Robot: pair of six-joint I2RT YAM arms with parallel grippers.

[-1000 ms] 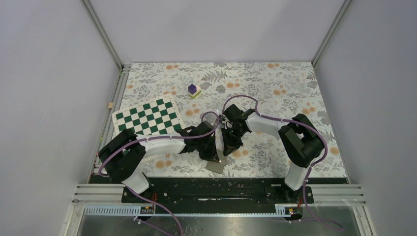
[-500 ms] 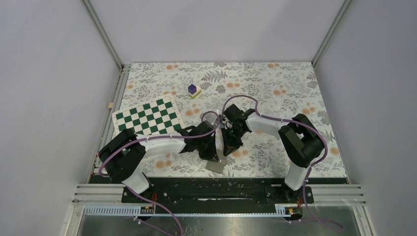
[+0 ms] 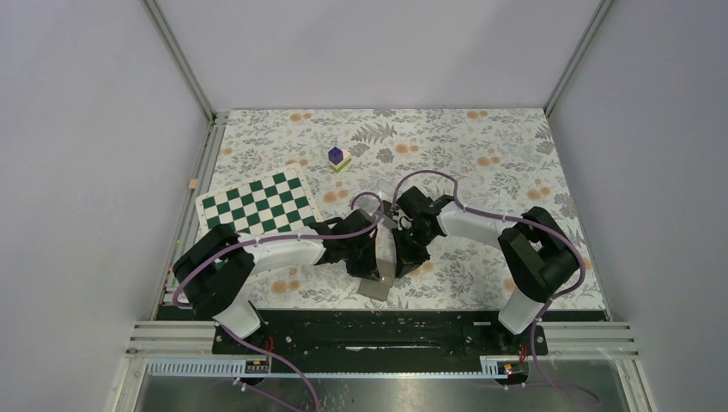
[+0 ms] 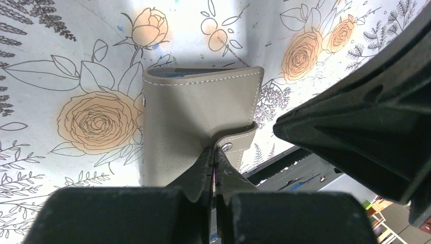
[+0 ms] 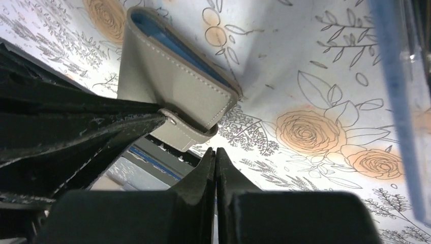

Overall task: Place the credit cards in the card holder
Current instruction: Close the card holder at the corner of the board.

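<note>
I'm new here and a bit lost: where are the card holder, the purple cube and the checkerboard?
card holder (image 4: pixel 193 117), left wrist view, middle of its grey cover.
purple cube (image 3: pixel 336 154), top external view, its top face.
checkerboard (image 3: pixel 257 204), top external view, its centre.

both arms are folded inward, wrists brought close together at the near middle. left gripper (image 4: pixel 213 152) is angled down, fingers pinched tight on the strap of the card holder (image 4: pixel 193 117). right gripper (image 5: pixel 216 152) is held just beside it, fingers pressed flat together.
</note>
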